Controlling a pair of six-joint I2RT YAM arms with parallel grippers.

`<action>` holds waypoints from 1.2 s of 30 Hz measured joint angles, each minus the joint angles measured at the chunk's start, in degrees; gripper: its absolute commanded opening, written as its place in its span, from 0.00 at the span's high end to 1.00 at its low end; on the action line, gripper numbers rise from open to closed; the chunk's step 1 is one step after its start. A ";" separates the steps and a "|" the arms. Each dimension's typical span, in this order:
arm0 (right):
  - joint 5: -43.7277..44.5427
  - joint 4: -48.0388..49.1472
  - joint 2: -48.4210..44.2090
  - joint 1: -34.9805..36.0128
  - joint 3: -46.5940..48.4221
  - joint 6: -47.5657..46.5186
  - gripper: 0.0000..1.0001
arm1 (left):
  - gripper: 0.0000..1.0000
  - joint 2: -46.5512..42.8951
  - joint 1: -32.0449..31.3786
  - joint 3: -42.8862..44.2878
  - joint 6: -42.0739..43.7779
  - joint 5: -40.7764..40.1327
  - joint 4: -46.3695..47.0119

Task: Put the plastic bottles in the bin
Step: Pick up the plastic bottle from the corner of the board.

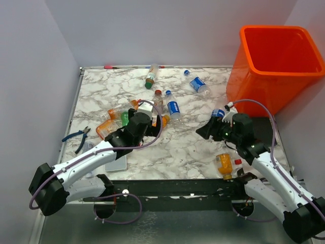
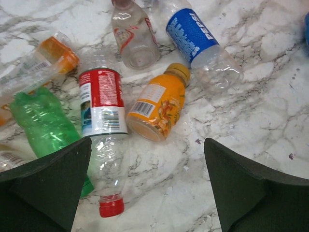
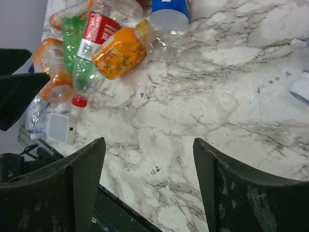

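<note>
Plastic bottles scattered on marble table, most clustered left; orange bin stands far right. Left gripper wide open above red-label bottle; right gripper wide open, holding nothing, over bare marble.

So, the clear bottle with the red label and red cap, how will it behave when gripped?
The bottle looks empty, so probably light. Its clear wall looks creased, so it may buckle when squeezed. Lying on its side, it could roll if nudged.

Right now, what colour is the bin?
The bin is bright orange; top external view shows it best.
</note>
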 measured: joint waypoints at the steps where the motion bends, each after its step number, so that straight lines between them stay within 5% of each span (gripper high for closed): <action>1: 0.96 -0.52 -0.39 0.00 -0.42 0.37 0.23 | 0.03 0.66 0.04 0.39 -0.33 0.98 -0.72; 5: 8.66 -4.70 -4.68 0.00 -1.90 3.69 0.19 | 0.01 4.81 -1.36 1.64 -3.61 8.46 -0.52; 13: 27.23 -14.86 -16.92 0.00 -1.92 11.80 0.17 | 0.01 16.33 -20.41 1.60 -12.74 14.56 12.96; 25: 40.37 -25.00 -22.49 0.00 4.26 19.98 0.16 | 0.01 40.46 -25.22 9.64 -22.73 23.96 36.92; 36: 41.77 -28.41 -23.98 0.00 7.32 20.06 0.16 | 0.01 52.33 -27.39 17.88 -26.53 24.59 41.75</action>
